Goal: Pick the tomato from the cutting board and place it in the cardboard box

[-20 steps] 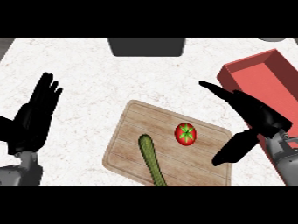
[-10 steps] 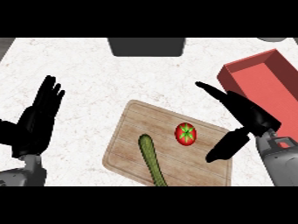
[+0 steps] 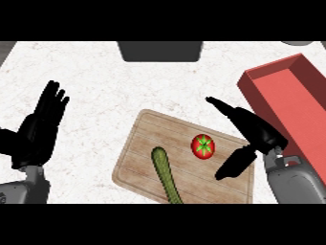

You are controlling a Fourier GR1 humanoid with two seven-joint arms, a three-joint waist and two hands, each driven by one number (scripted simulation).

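Head view: the tomato (image 3: pixel 202 146) sits on the board (image 3: pixel 140 165), beside my wide-open right hand (image 3: pixel 246 136). It looks small, round, soft and slippery, so I should cup its sides.

Kitchen: speckled counter (image 3: pixel 123 81), wooden cutting board (image 3: pixel 140 162).

right robot hand (image 3: pixel 254 131) shifted slightly left, nearer tomato (image 3: pixel 202 146).

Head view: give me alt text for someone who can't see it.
The right hand is open beside a tomato on a wooden cutting board, not touching it. A cucumber lies left of the tomato, a red box stands at the right, and the left hand rests open at the left.
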